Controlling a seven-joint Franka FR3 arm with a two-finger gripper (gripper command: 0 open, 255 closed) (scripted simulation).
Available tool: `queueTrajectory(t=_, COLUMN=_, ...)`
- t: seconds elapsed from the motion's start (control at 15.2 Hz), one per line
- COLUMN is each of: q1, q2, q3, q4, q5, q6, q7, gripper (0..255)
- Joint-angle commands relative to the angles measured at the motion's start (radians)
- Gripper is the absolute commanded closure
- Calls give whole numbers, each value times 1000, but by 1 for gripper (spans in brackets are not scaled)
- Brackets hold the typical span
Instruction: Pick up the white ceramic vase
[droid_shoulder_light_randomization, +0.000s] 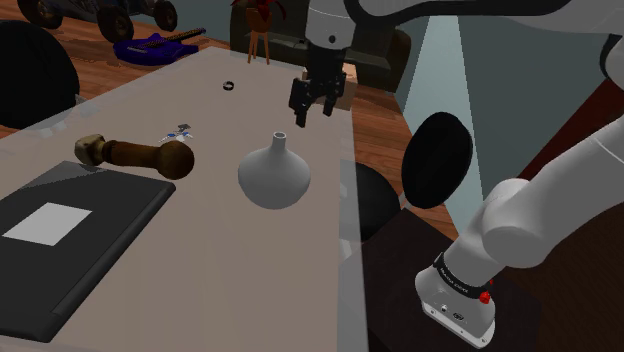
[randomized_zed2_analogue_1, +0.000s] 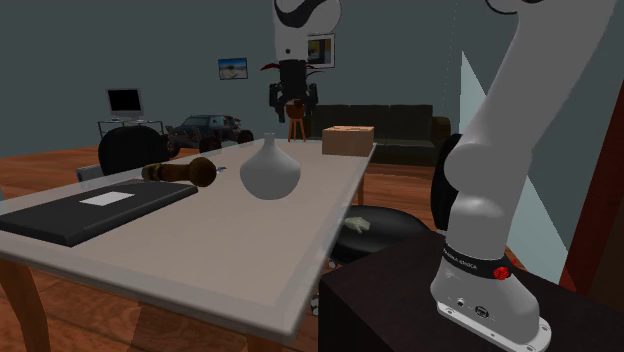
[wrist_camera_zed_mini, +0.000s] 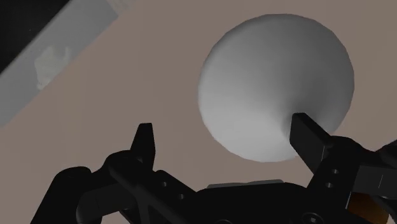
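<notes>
A pale grey-white vase (droid_shoulder_light_randomization: 274, 176) with a round belly and a narrow neck stands upright on the beige table (droid_shoulder_light_randomization: 250, 280), near the shoulder view's right edge of the tabletop. My black gripper (droid_shoulder_light_randomization: 312, 110) hangs open in the air above and a little beyond the vase, touching nothing. From the second exterior view the vase (randomized_zed2_analogue_1: 270, 172) sits mid-table, and the gripper (randomized_zed2_analogue_1: 292, 102) hovers higher up behind it. Looking down from the wrist, the vase (wrist_camera_zed_mini: 273, 83) lies below the gripper (wrist_camera_zed_mini: 224, 127), with its neck close to one fingertip (wrist_camera_zed_mini: 305, 127) rather than centred between the two.
A brown wooden mill-like piece (droid_shoulder_light_randomization: 135, 155) lies to the shoulder view's left of the vase, with a flat black case (droid_shoulder_light_randomization: 70, 235) nearer the camera. A small dark ring (droid_shoulder_light_randomization: 228, 86) and a small metal piece (droid_shoulder_light_randomization: 181, 131) lie farther back. A cardboard box (randomized_zed2_analogue_1: 348, 140) stands at the table's far end. A black chair (droid_shoulder_light_randomization: 437, 160) is beside the table edge.
</notes>
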Motion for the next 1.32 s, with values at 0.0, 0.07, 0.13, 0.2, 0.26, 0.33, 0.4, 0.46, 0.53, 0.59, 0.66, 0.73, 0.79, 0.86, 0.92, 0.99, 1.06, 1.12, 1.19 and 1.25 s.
queueTrajectory(t=0.0, q1=13, q2=67, q3=30, q4=58, q5=-14, q6=6, q7=31, gripper=0)
queueTrajectory(t=0.07, q1=19, q2=99, q3=44, q4=85, q5=-23, q6=8, q7=46, gripper=0)
queueTrajectory(t=0.13, q1=27, q2=132, q3=58, q4=114, q5=-32, q6=10, q7=61, gripper=0)
queueTrajectory(t=0.2, q1=35, q2=165, q3=71, q4=144, q5=-44, q6=10, q7=77, gripper=0)
queueTrajectory(t=0.26, q1=43, q2=199, q3=83, q4=175, q5=-56, q6=10, q7=92, gripper=0)
queueTrajectory(t=0.33, q1=45, q2=203, q3=84, q4=179, q5=-57, q6=10, q7=94, gripper=0)
queueTrajectory(t=0.4, q1=45, q2=203, q3=84, q4=165, q5=-57, q6=23, q7=94, gripper=0)
queueTrajectory(t=0.46, q1=45, q2=203, q3=84, q4=152, q5=-57, q6=36, q7=95, gripper=0)
queueTrajectory(t=0.53, q1=46, q2=204, q3=84, q4=139, q5=-58, q6=50, q7=96, gripper=0)
queueTrajectory(t=0.59, q1=46, q2=205, q3=84, q4=127, q5=-58, q6=63, q7=97, gripper=0)
queueTrajectory(t=0.66, q1=46, q2=206, q3=84, q4=114, q5=-59, q6=76, q7=98, gripper=0)
queueTrajectory(t=0.73, q1=46, q2=207, q3=84, q4=102, q5=-59, q6=90, q7=99, gripper=0)
queueTrajectory(t=0.79, q1=46, q2=209, q3=85, q4=84, q5=-61, q6=110, q7=100, gripper=0)
queueTrajectory(t=0.86, q1=46, q2=209, q3=85, q4=83, q5=-60, q6=110, q7=100, gripper=0)
queueTrajectory(t=0.92, q1=46, q2=209, q3=85, q4=84, q5=-60, q6=110, q7=100, gripper=0)
queueTrajectory(t=0.99, q1=45, q2=208, q3=84, q4=85, q5=-60, q6=109, q7=99, gripper=255)
queueTrajectory(t=1.06, q1=46, q2=208, q3=84, q4=85, q5=-60, q6=108, q7=99, gripper=255)
queueTrajectory(t=1.12, q1=46, q2=208, q3=84, q4=85, q5=-60, q6=108, q7=99, gripper=255)
queueTrajectory(t=1.19, q1=46, q2=208, q3=84, q4=85, q5=-60, q6=108, q7=99, gripper=255)
queueTrajectory(t=1.25, q1=46, q2=208, q3=84, q4=85, q5=-60, q6=108, q7=99, gripper=255)
